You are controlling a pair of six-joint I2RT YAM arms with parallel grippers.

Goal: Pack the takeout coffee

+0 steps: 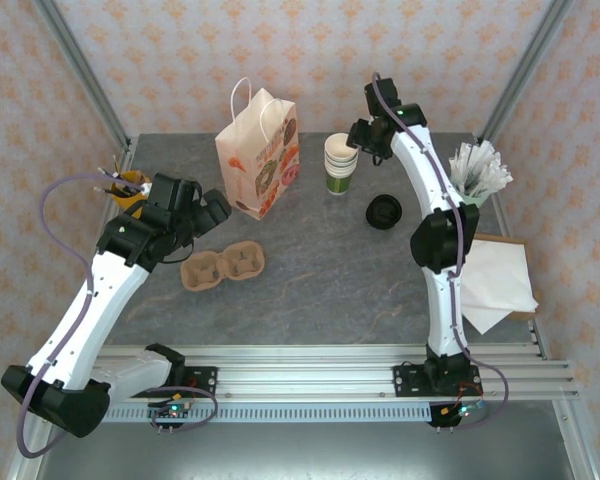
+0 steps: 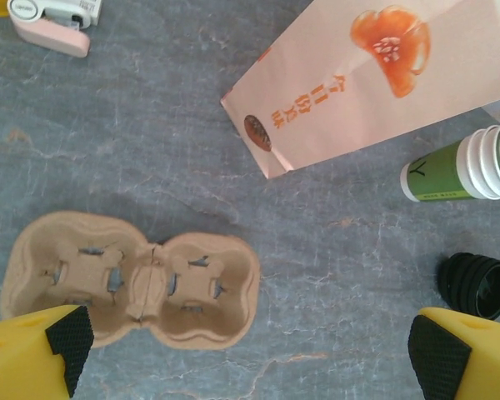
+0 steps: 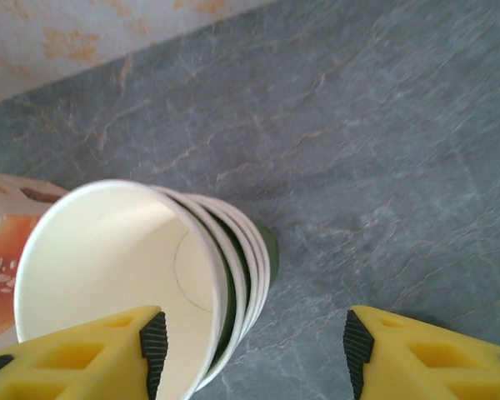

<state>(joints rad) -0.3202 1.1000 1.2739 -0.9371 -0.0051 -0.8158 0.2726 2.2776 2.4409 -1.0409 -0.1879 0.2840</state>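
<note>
Right gripper (image 3: pixel 254 342) spread over the cup stack (image 3: pixel 108 267) rim; left gripper (image 2: pixel 250 342) spread above carrier (image 2: pixel 200 283), open table (image 2: pixel 342 275) around it.

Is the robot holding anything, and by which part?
Nothing is held. The left gripper hangs open above the cup carrier; the right gripper is open at the stack of cups, jaws not closed on it.

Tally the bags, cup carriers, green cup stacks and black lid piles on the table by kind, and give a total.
Paper bag: 1
Cardboard cup carrier: 1
Stack of green cups: 1
Pile of black lids: 1
Total: 4
</note>
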